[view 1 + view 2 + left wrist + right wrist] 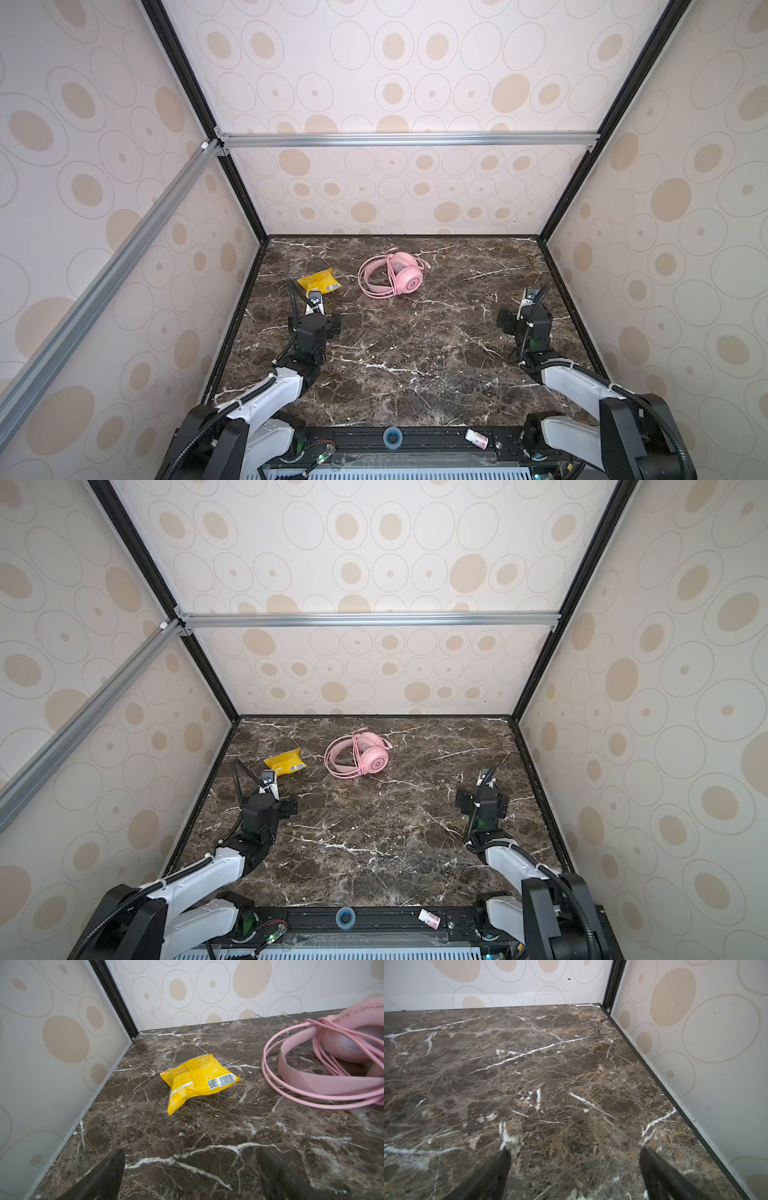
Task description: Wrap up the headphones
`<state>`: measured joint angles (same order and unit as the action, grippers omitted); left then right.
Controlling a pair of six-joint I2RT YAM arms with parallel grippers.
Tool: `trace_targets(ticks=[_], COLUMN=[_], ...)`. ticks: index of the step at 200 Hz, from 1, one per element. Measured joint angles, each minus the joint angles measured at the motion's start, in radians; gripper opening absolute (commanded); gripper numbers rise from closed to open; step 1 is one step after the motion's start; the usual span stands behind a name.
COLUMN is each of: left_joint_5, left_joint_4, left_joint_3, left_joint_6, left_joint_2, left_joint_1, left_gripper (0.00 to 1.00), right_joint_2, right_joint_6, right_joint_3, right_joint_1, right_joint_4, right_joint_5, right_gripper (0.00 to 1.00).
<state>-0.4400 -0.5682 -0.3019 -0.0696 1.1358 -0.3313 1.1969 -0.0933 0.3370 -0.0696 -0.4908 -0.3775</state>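
Note:
The pale pink headphones (409, 279) (376, 762) lie on their side at the back middle of the marble table (415, 353). Their thin pink cable (334, 1044) crosses the headband (307, 1079) in several strands. My left gripper (314, 318) (268, 802) (191, 1153) hovers low at the left, open, with only bare marble between its fingers, well short of the headphones. My right gripper (527, 318) (482, 798) (575, 1151) stands open at the right over bare marble. The headphones do not show in the right wrist view.
A yellow snack bag (318, 282) (284, 762) (197, 1078) lies just beyond my left gripper, left of the headphones. A small white bottle (476, 438) and a blue ring (390, 436) sit on the front rail. Patterned walls (695, 1043) close in the table's sides and back.

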Motion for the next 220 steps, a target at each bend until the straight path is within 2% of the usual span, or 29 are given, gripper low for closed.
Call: trace_targets(ticks=[23, 47, 84, 110, 159, 220], left_joint_5=[-0.016, -0.018, 0.005, 0.070, 0.259, 0.352], left_joint_4=[-0.177, -0.318, -0.415, -0.454, -0.589, -0.686], left_joint_3=[0.024, 0.039, 0.027, 0.006, 0.031, 0.060], left_joint_6=[0.043, 0.053, 0.084, 0.103, 0.071, 0.062], left_joint_2=[0.084, 0.192, 0.315, 0.348, 0.412, 0.436], left_joint_1=[0.013, 0.047, 0.089, 0.144, 0.296, 0.306], left_gripper=[0.98, 0.98, 0.98, 0.98, 0.98, 0.98], right_joint_2=[0.078, 0.166, 0.263, 0.310, 0.325, 0.330], right_joint_6=[0.001, 0.024, 0.058, 0.061, 0.072, 0.086], right_joint_3=[0.006, 0.036, 0.073, 0.080, 0.087, 0.089], right_joint_1=[0.022, 0.027, 0.029, 0.039, 0.039, 0.038], right_joint_4=[-0.058, -0.114, -0.189, -0.230, -0.237, -0.272], right_joint_5=[0.035, 0.126, 0.241, 0.271, 0.299, 0.312], right_gripper=[1.00, 1.00, 1.00, 1.00, 1.00, 1.00])
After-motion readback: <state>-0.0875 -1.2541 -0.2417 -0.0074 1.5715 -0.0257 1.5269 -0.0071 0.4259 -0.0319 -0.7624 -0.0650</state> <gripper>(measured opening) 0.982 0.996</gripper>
